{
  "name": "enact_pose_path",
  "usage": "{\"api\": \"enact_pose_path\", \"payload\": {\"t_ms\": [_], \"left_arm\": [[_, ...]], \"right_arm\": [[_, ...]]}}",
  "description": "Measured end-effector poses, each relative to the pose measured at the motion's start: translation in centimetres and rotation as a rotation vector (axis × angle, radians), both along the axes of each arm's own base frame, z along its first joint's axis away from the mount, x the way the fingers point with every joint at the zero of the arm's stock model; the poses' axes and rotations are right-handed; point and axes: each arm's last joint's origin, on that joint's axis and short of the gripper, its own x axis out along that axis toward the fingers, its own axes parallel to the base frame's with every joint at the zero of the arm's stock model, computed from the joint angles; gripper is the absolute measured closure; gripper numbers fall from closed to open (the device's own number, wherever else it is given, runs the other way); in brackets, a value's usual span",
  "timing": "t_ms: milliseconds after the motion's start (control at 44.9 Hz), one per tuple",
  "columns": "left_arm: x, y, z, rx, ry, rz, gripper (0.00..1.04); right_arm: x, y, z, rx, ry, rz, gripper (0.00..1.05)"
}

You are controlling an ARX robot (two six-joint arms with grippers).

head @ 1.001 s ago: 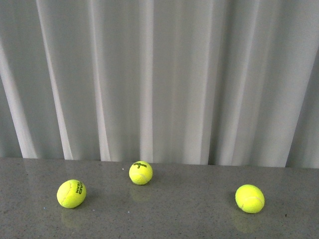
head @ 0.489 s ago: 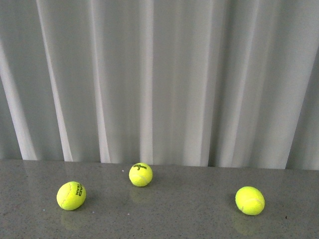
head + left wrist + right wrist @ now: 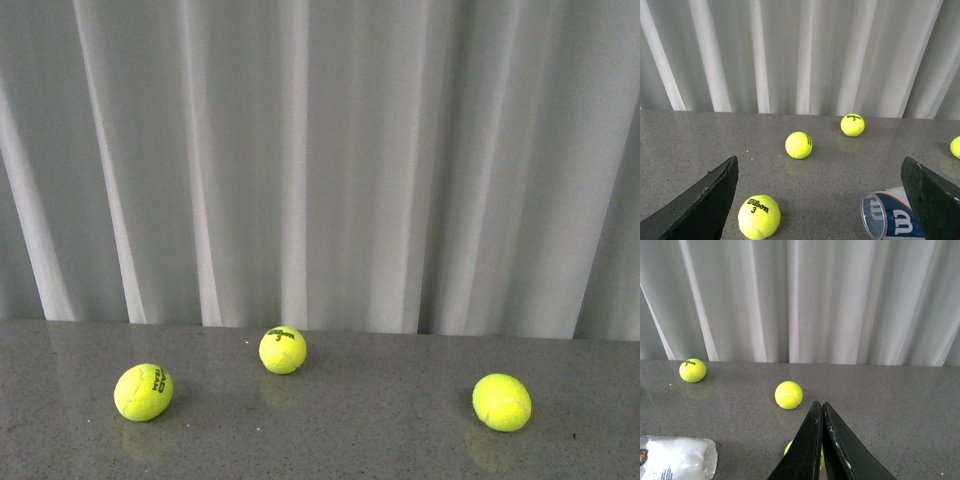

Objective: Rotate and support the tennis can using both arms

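Observation:
The tennis can [image 3: 892,220] lies on its side on the grey table, clear open mouth toward the middle, blue-white Wilson label showing. In the left wrist view it sits just inside the right-hand finger [image 3: 932,200], partly hidden by it. My left gripper [image 3: 819,160] is open wide and empty, above the table. In the right wrist view the can's white-stickered part [image 3: 677,457] shows off to the side of my right gripper [image 3: 820,404], which is shut and empty and not touching it. Neither arm nor the can shows in the front view.
Yellow tennis balls lie loose on the table: three in the front view [image 3: 143,392] [image 3: 283,350] [image 3: 501,401], one close between the left fingers [image 3: 759,217], and one half hidden under the right fingers [image 3: 789,447]. A white curtain [image 3: 320,150] hangs behind the table's far edge.

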Motion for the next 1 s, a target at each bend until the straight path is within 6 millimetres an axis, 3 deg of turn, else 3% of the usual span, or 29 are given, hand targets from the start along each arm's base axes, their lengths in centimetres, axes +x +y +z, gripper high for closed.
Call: {"api": "enact_pose_path", "payload": {"t_ms": [645, 1001], "left_arm": [[0.0, 0.0, 0.0, 0.0, 0.0, 0.0, 0.07], [0.0, 0.0, 0.0, 0.0, -0.001, 0.0, 0.07]], "right_arm": [[-1.8, 0.0, -0.3, 0.0, 0.006, 0.002, 1.01], [-1.8, 0.0, -0.3, -0.001, 0.006, 0.002, 0.49]]}}
